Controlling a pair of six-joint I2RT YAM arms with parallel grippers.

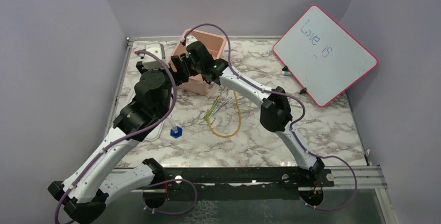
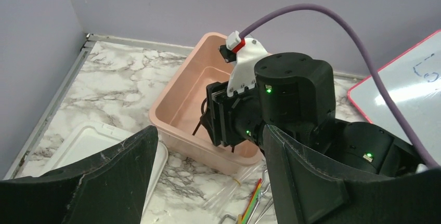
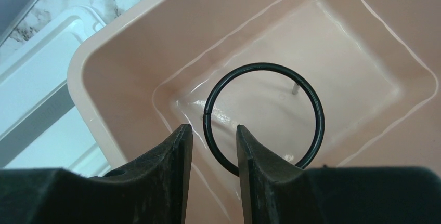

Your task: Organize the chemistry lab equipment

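Your right gripper [image 3: 213,130] hangs over the pink tub [image 3: 109,73] with its jaws parted a little. The black wire ring [image 3: 262,66] passes through the gap between them, over the tub's floor. The right wrist camera shows you this best, because from above the arm hides the ring. You cannot tell whether the pads touch the wire.

Your left gripper [image 2: 209,133] stands wide and holds nothing, near the white lid [image 2: 88,141] beside the tub.

The top view best shows you the rest on the marble table [image 1: 322,130]. The amber tube [image 1: 224,136] lies bent in a U, with the green-handled tool [image 1: 212,110] just beside it. A small blue piece [image 1: 176,132] sits near the left arm.
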